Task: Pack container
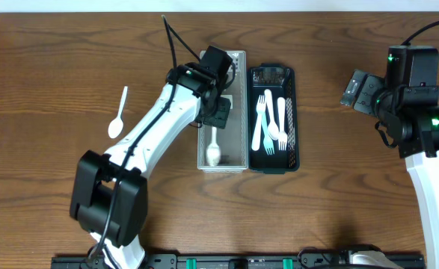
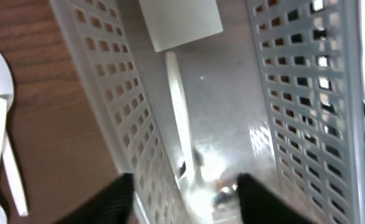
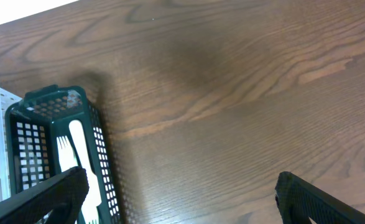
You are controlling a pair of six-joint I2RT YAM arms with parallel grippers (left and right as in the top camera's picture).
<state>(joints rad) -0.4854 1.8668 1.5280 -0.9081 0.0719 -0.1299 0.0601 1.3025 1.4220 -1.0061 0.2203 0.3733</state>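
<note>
A white spoon (image 1: 118, 117) lies on the counter (image 1: 47, 67) at the left. The left gripper (image 2: 185, 182), spread wide and empty, hangs over the white basket (image 1: 234, 149), where a second spoon (image 1: 214, 149) lies. Forks (image 1: 268, 123) lie in the dark green basket (image 1: 273, 167) just beside it. Far right, the right gripper (image 3: 182, 186) is wide apart and empty.

Place: looked like a robotics lab bench | Signs: white left arm (image 1: 155, 123) and right arm (image 1: 436, 187) with loose black cable (image 1: 173, 41) | wood-grain table (image 1: 47, 67), black mounting rail (image 1: 226, 262)
</note>
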